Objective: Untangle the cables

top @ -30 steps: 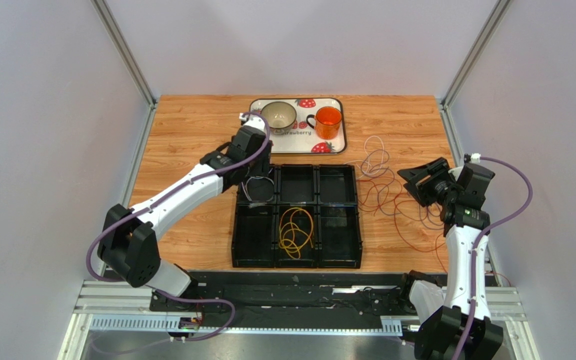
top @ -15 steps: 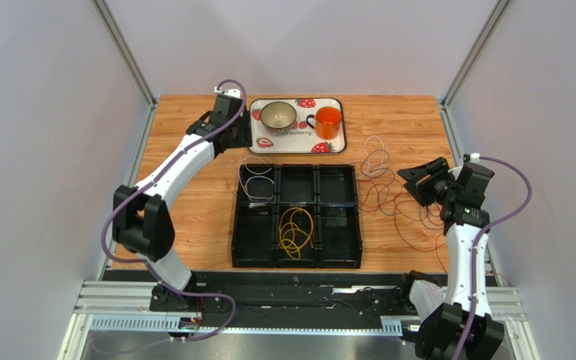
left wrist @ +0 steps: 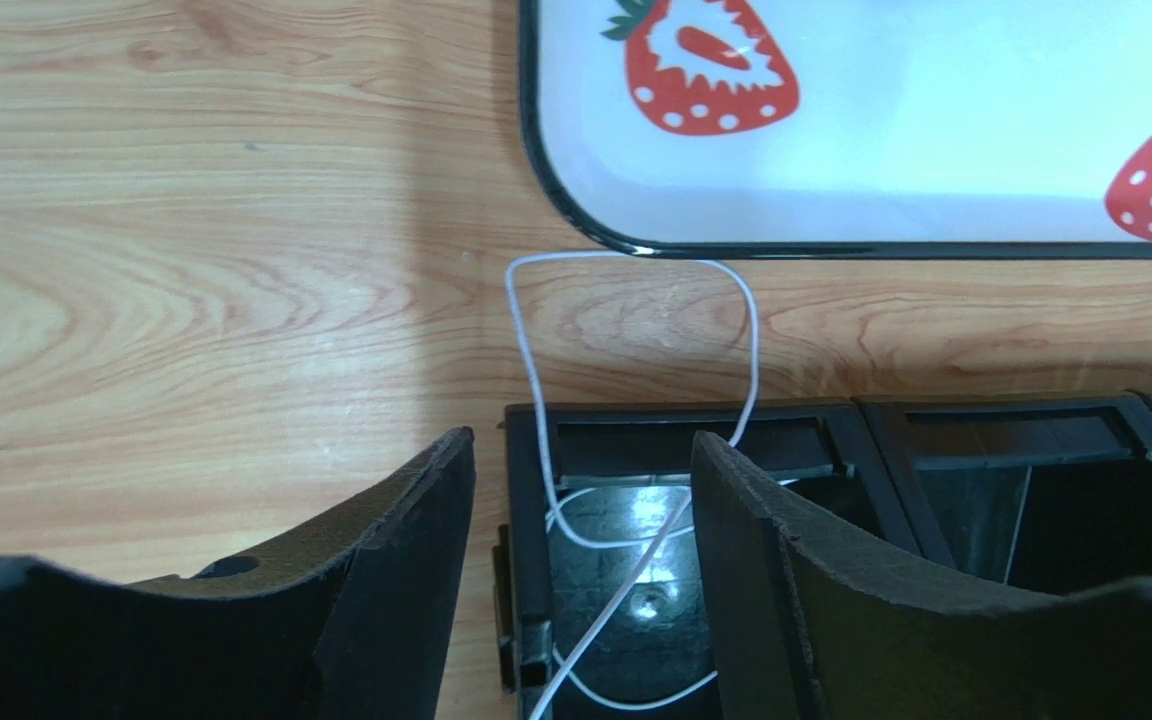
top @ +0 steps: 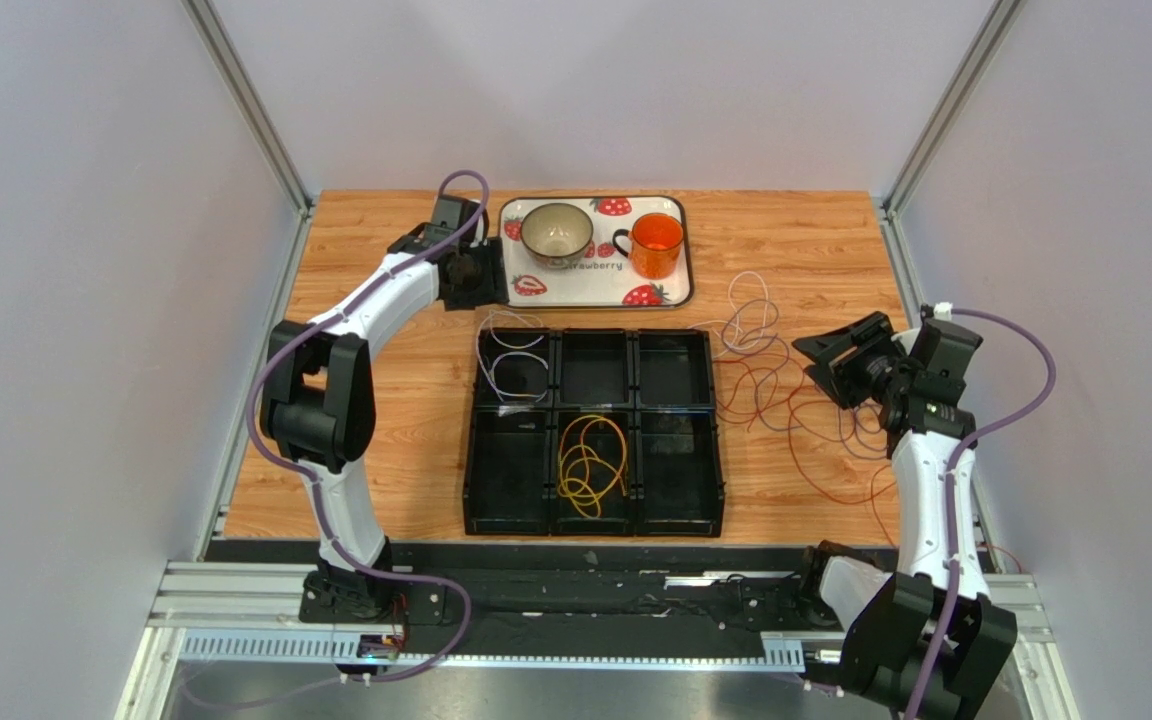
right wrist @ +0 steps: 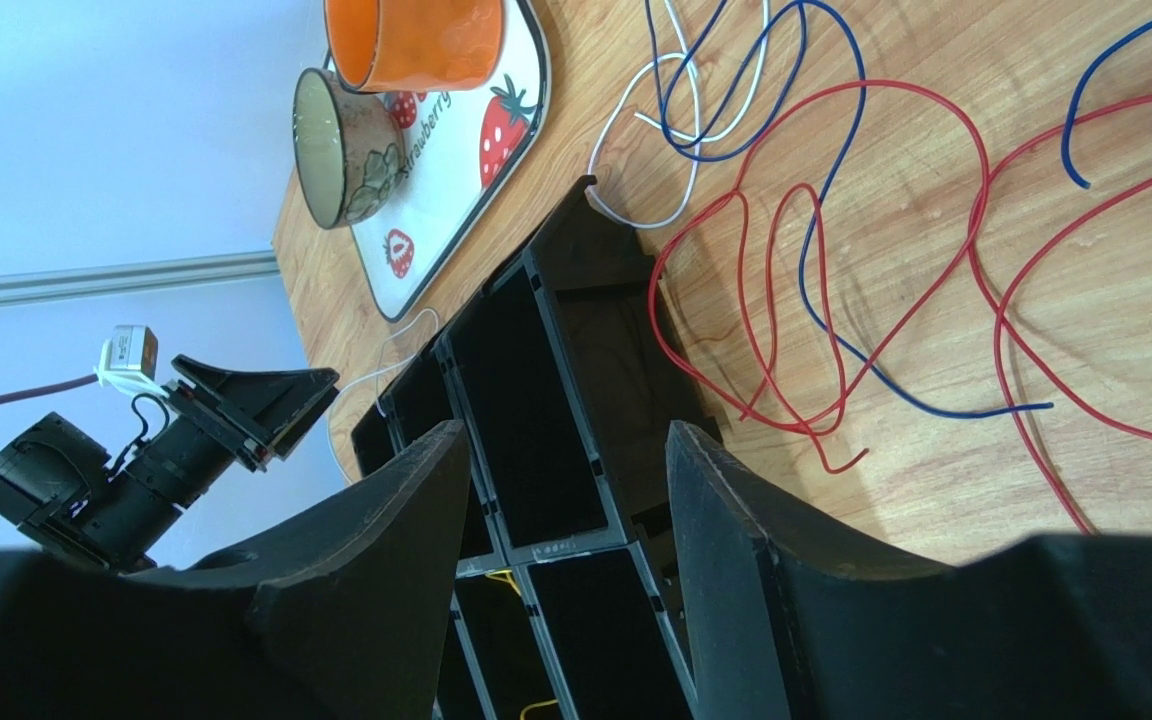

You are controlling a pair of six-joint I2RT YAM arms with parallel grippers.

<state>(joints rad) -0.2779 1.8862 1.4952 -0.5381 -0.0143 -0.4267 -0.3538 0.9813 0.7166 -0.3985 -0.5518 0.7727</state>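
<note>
Near the right edge of the worktop [top: 823,240], the tangled red, blue and white cables [right wrist: 820,255] look limp and light, best pinched at a free end; left gripper [left wrist: 582,510] and right gripper [right wrist: 564,503] gape empty.

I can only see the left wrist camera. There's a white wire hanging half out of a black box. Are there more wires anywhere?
Observer: Yes. A yellow cable lies coiled in the near middle compartment of the black organizer.
Operator: Any other colours?
Observer: Red and blue cables lie tangled on the table, right of the organizer.
Operator: Is the other claw holding one?
Observer: No. The right claw is open and holds nothing.
</note>
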